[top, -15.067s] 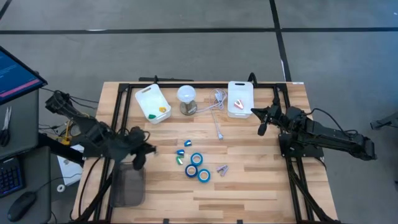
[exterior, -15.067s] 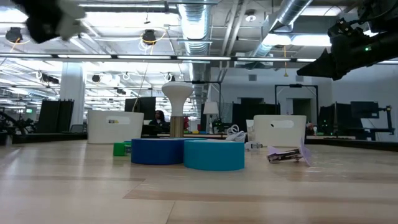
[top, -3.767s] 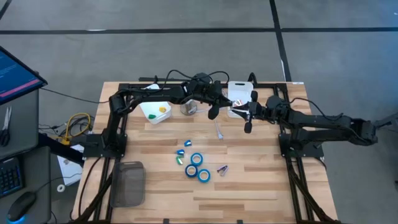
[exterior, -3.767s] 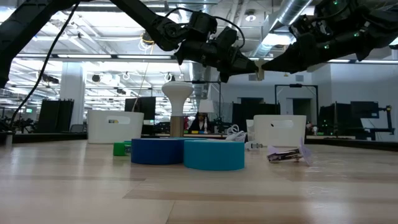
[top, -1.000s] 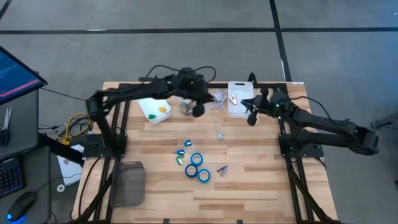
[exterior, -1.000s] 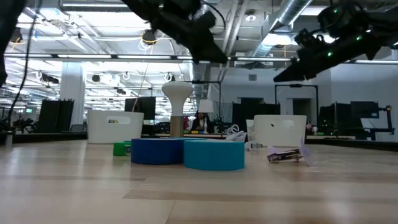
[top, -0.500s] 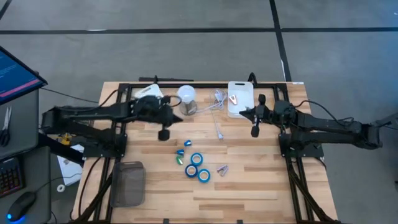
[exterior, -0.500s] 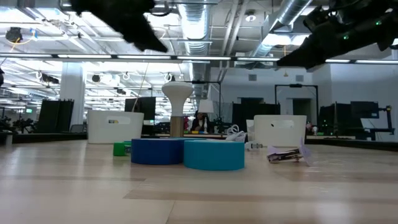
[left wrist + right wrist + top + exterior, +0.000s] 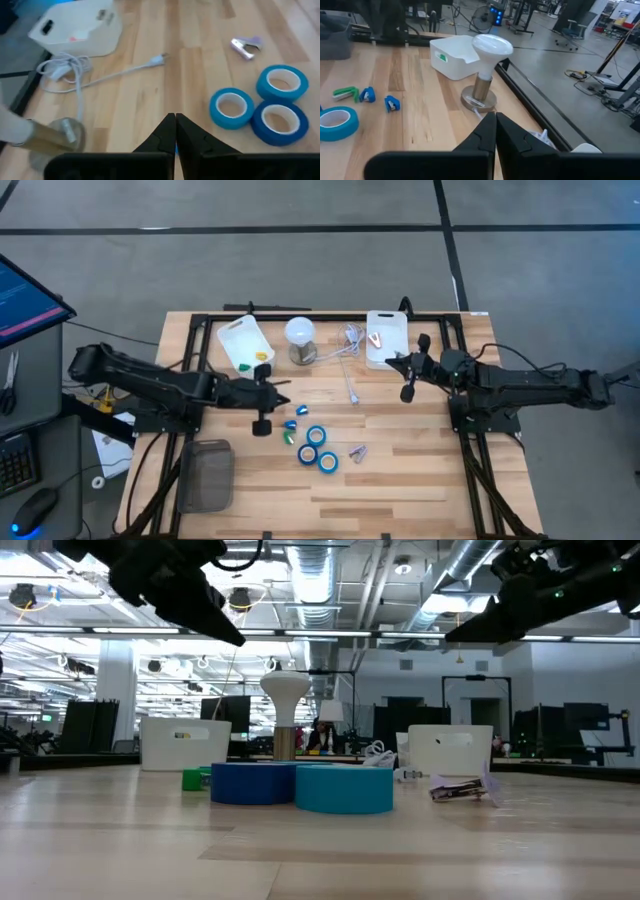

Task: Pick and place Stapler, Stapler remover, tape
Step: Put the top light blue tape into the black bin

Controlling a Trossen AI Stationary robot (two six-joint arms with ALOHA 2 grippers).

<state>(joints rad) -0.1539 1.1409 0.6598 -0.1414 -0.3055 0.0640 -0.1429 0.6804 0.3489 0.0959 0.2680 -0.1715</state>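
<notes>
We see the left gripper (image 9: pixel 263 423) raised over the wooden table (image 9: pixel 400 480), its fingers pressed together on nothing. The three rolls of blue tape (image 9: pixel 317 448) lie just ahead of its tip, with small blue and green clips (image 9: pixel 291 430) between. A small lilac stapler remover (image 9: pixel 357 451) rests beyond the tape. The right gripper (image 9: pixel 406 392) hangs well apart from the tape, likewise pinched shut and empty, beside a white bin (image 9: pixel 386 338); a lamp (image 9: pixel 301 340) stands farther off.

No text, label, brand, number or sign can be read on anything in these views.
</notes>
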